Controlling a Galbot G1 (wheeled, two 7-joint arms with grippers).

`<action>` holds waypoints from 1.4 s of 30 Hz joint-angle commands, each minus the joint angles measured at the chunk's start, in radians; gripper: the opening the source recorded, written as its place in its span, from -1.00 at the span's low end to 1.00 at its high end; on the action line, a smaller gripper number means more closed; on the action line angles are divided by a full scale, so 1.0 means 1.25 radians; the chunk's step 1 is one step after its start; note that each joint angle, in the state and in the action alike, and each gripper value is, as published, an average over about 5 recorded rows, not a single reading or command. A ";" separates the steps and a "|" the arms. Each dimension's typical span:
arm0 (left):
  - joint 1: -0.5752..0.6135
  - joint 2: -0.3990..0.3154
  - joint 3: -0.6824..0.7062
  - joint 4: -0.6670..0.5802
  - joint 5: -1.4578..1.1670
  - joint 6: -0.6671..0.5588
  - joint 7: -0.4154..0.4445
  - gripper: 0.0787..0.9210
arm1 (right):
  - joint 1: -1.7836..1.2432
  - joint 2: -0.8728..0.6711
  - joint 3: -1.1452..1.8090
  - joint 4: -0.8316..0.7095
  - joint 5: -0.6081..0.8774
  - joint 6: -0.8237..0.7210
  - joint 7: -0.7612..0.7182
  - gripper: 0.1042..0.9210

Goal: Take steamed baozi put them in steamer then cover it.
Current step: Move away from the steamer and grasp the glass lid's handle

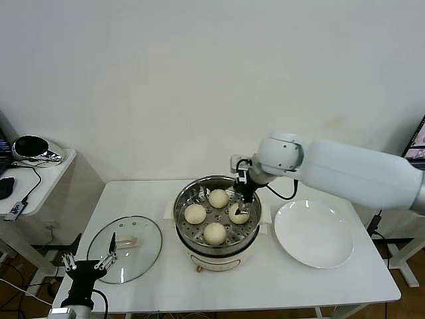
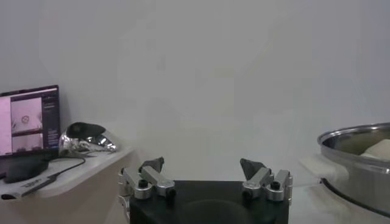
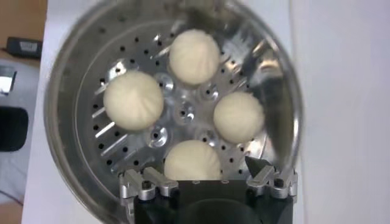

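Baozi (image 1: 214, 232), all four, sit on the steamer (image 1: 217, 256) tray. Right gripper (image 1: 240, 207) hangs open over one, holding nothing. Cover (image 1: 125, 249) lies left of the steamer, not yet on; left gripper (image 1: 89, 264) waits open beside it.

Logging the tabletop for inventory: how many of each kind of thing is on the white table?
Baozi: 4
Steamer: 1
Glass lid: 1
White plate: 1
Total: 7
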 commanded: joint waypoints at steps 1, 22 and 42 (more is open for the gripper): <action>0.001 0.000 0.003 0.002 0.007 0.004 -0.001 0.77 | -0.325 -0.270 0.330 0.207 0.190 0.189 0.378 0.76; 0.014 -0.010 -0.014 0.084 0.555 0.022 -0.056 0.77 | -1.500 0.260 1.493 0.193 -0.321 0.752 0.427 0.76; -0.176 0.094 0.025 0.324 1.168 -0.013 -0.035 0.77 | -1.681 0.472 1.792 0.270 -0.311 0.713 0.543 0.76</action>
